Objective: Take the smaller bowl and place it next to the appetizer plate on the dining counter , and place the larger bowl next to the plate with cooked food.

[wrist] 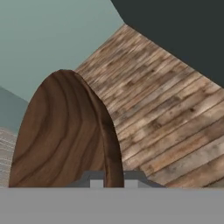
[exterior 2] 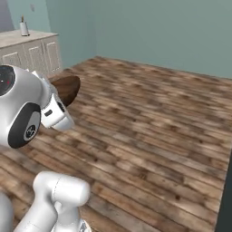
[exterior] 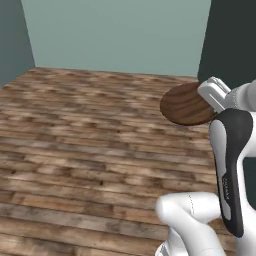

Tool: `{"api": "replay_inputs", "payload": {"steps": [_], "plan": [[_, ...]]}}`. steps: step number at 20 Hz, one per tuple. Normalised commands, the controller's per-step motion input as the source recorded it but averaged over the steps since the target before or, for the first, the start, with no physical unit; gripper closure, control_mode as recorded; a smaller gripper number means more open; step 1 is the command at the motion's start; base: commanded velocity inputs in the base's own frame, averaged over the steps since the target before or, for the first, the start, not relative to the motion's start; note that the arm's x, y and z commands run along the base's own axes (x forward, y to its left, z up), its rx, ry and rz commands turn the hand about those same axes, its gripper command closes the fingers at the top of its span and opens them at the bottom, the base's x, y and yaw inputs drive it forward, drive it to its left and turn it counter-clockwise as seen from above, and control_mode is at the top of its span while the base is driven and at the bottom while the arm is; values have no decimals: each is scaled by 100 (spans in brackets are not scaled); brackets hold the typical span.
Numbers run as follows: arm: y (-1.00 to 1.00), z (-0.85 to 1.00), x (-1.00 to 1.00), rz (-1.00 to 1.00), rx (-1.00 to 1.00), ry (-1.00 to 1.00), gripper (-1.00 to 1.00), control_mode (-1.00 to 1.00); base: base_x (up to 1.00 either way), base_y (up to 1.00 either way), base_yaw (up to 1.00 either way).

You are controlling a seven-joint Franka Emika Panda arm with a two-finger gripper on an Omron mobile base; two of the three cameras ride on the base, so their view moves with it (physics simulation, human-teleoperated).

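One of two bowls is in hand, and neither has yet reached its place. A wide plank floor (exterior: 90, 150) in weathered brown fills the ground below a pale green wall (exterior: 115, 35), with white cabinets (exterior 2: 31, 54) under a pale worktop standing off to one side in the right base view, a small bottle (exterior 2: 23, 28) on top. Above the floor the white arm (exterior: 230, 165) carries the smaller bowl (exterior: 186, 104), a shallow dark brown wooden dish with clear grain, held aloft and tilted on edge, well clear of the planks. The gripper (wrist: 113, 178) is pinched nearly shut on the bowl's rim; in the hand view the rim runs down between the two dark fingertips (wrist: 97, 178), the grained surface rising to their left.

Judged from this, the first pickup is done and the carry is under way: the smaller bowl still has to be brought to the dining desk and set beside the appetizer plate. After that comes the whole second half, fetching the larger bowl and placing it next to the plate with cooked food. Roughly a quarter of the job looks complete.
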Motion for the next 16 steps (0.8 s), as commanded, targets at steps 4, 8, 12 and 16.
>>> {"api": "replay_inputs", "payload": {"steps": [4,8,12,16], "plan": [[0,0,0,0,0,0,100,100,100,-19,42],[0,0,0,0,0,0,100,100,100,-10,46],[0,0,0,0,0,0,100,100,98,-10,48],[0,0,0,0,0,0,100,100,75,-4,50]]}}
